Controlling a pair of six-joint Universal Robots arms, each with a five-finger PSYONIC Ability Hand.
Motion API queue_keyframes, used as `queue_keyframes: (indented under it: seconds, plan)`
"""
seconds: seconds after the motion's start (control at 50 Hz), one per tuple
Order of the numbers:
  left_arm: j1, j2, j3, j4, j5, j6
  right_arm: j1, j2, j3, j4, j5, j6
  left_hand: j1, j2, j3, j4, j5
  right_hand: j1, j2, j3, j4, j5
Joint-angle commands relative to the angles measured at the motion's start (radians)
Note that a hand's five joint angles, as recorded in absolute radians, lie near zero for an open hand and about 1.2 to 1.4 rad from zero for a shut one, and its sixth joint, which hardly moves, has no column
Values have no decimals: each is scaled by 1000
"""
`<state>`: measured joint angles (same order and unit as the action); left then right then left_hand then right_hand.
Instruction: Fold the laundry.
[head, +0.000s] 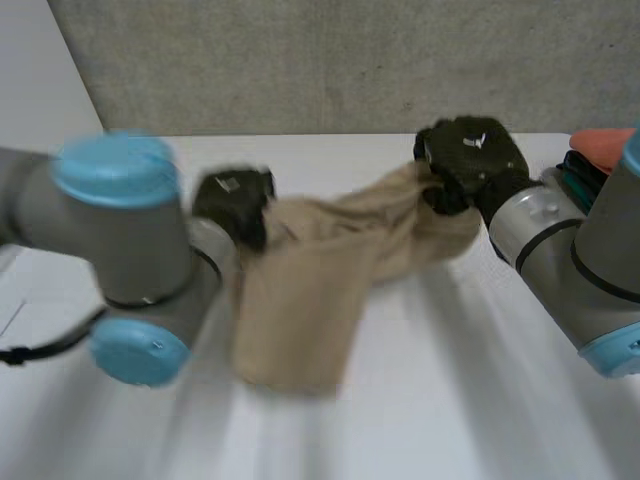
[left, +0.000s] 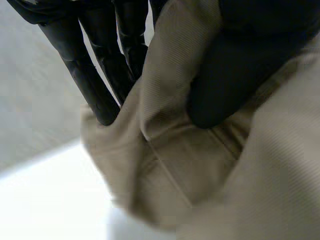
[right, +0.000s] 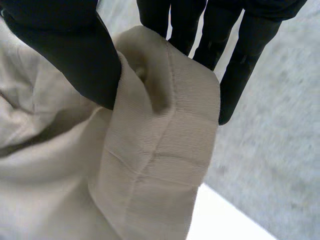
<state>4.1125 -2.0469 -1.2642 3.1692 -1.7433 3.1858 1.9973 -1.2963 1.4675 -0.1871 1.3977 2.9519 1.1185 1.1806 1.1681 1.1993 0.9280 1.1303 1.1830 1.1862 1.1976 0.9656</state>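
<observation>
The white table (head: 450, 400) bears a beige cloth (head: 300, 320)'s end and orange-teal things (head: 597, 150).

Sandy-beige cloth (head: 300, 300), plain, with a fine ribbed weave and stitched seams in the same tone. Matt black left hand (head: 235, 200) and right hand (head: 470, 160) on grey arms (head: 150, 255) capped in light blue, over a white desk (head: 450, 410) and before a mottled grey wall (head: 300, 60). At two o'clock on the desk, an orange-red thing (head: 600, 145) above a teal thing (head: 578, 185).

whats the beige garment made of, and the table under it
The beige garment looks like woven cotton-type cloth: matte, with a fine ribbed weave and stitched seams. The table has a smooth white top, perhaps laminate; the look leaves that open.
</observation>
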Motion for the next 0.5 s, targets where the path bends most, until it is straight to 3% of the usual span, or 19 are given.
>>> queue_keyframes:
  seconds: [0.02, 0.1, 0.2, 0.28, 0.3, 0.32, 0.38, 0.5]
  plan:
    - [42, 175, -8, 120, 80, 101, 18, -23, -15, -126, -6, 143, 278, 216, 228, 197, 294, 266, 213, 210, 199, 256]
    - [2, 151, -20, 117, 130, 140, 49, 26, -27, -34, -37, 128, 278, 216, 228, 197, 294, 92, 40, 37, 25, 83]
    - [-47, 61, -58, 88, 116, 192, 40, 87, -29, 130, -46, 79, 278, 216, 228, 197, 294, -81, -134, -137, -148, -91]
    - [-80, -18, -106, 40, 76, 223, 6, 144, -30, 222, -39, -10, 278, 216, 228, 197, 294, -508, -561, -564, -575, -518]
    - [-99, -42, -127, 19, 61, 229, -11, 169, -26, 253, -33, -63, 69, 7, 19, -12, 85, -806, -859, -862, -873, -816]
    - [-109, -53, -136, 8, 51, 230, -18, 179, -23, 268, -26, -92, -119, -181, -169, -200, -103, -922, -975, -978, -990, -932]
    - [-141, -70, -162, -29, 13, 249, -55, 201, -13, 307, 4, -189, -902, -964, -951, -983, -886, -956, -1009, -1012, -1023, -966]
    - [-152, 31, -208, -41, -65, 310, -104, 166, -13, 273, 29, -220, -944, -1006, -994, -1025, -928, -956, -1009, -1012, -1023, -966]
